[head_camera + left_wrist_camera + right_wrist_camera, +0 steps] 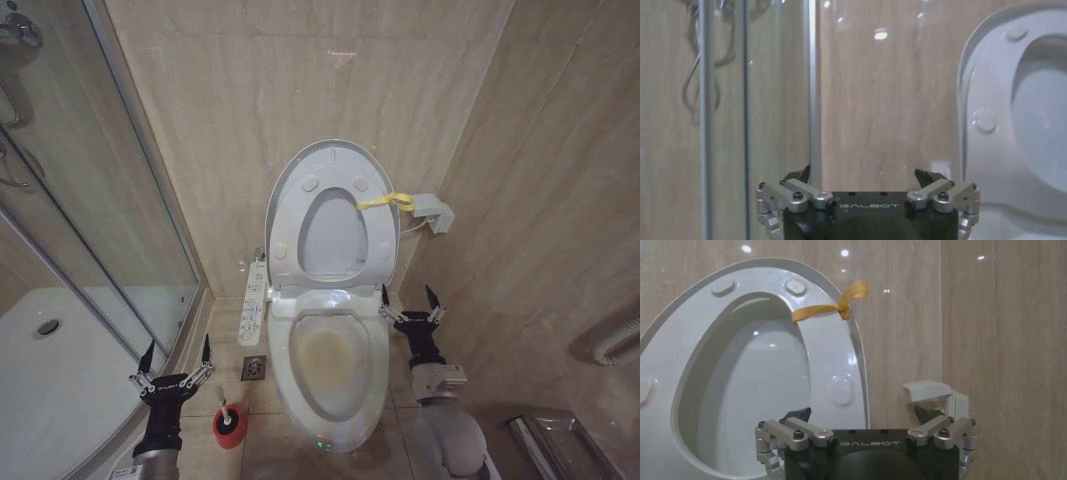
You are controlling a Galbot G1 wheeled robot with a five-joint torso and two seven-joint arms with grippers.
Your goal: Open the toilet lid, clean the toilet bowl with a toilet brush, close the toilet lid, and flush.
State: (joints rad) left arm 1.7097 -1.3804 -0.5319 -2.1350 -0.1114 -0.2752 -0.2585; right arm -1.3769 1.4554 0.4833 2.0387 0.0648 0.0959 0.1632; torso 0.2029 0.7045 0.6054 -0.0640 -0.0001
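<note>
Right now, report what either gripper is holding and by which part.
Nothing is held. The left gripper hangs open above the toilet brush; the right gripper hangs open beside the toilet bowl.

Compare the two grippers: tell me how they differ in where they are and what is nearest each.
The left gripper hangs over the floor by the shower glass, just above the toilet brush; the right gripper sits higher, beside the toilet bowl rim on the wall side. The right one is nearer the raised toilet lid. Both are open, empty, pointing at the wall.
</note>
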